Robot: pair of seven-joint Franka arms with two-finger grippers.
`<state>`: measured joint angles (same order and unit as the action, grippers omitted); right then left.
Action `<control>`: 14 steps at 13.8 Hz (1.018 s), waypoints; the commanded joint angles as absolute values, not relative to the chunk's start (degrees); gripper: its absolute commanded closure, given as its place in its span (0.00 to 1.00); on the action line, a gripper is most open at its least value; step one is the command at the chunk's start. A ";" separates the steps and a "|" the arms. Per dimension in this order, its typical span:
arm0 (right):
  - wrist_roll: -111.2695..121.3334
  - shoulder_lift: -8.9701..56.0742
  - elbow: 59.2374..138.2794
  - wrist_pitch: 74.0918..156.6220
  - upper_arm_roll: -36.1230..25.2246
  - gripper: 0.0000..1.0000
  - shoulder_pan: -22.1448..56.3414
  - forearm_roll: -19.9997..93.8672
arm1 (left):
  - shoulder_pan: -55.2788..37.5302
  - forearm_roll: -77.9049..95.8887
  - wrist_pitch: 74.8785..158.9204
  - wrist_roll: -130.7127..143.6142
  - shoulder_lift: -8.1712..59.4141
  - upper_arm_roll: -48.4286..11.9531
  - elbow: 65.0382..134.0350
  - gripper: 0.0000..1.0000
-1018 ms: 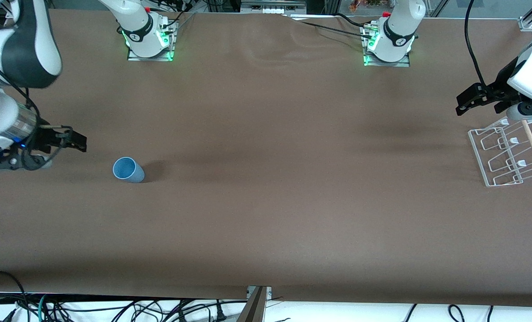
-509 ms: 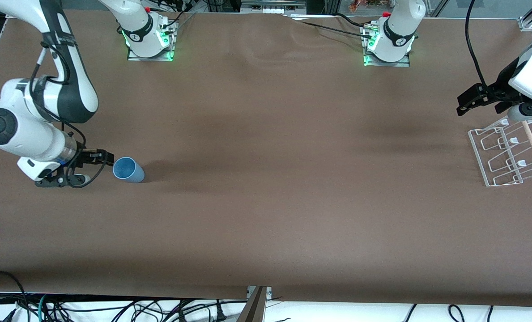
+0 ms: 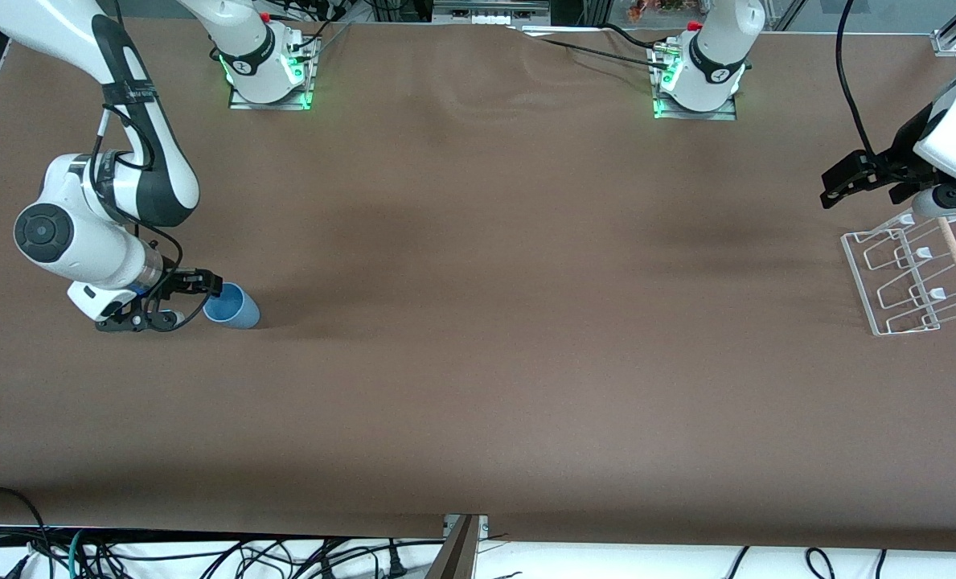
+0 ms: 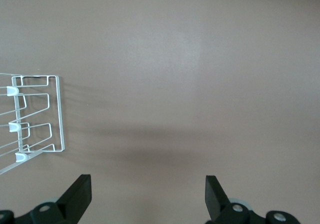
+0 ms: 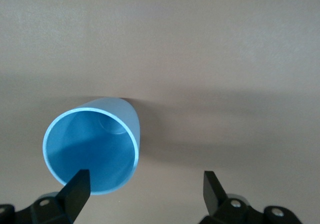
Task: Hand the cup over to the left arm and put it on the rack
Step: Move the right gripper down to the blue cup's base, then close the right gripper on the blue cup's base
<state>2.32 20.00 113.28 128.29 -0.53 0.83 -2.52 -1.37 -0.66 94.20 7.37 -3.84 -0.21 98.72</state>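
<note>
Cup (image 3: 231, 305) upright on left part of table; right end effector (image 3: 204, 293) spread at rim; left end effector (image 3: 839, 181) spread above rack (image 3: 912, 273).

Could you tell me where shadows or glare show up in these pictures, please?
Front view: the cup casts a soft shadow toward the rack; green lights glow at both bases. Right wrist view: a shadow darkens the cup's inside. Left wrist view: faint shadow bands beside the rack; no glare.

Cup (image 3: 232, 306) and rack (image 3: 912, 277) on opposite sides of the table.
</note>
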 commanded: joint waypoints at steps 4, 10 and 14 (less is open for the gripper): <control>2.29 21.44 114.96 133.06 0.00 0.00 -0.18 -1.14 | -0.88 0.26 93.17 7.47 -3.87 -0.62 98.17 0.00; 2.29 23.64 114.79 135.88 0.00 0.61 -0.18 -1.14 | -1.05 0.26 92.81 7.47 -3.95 -0.97 98.00 0.00; 2.29 24.35 114.79 135.53 0.00 0.99 -0.18 -1.14 | -0.97 0.26 92.81 7.47 -3.96 -0.97 98.00 0.00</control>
<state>2.26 24.53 114.28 135.00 -0.55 0.54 -2.06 -1.38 -0.66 93.80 7.37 -3.84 -0.68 98.72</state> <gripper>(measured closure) 0.612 0.000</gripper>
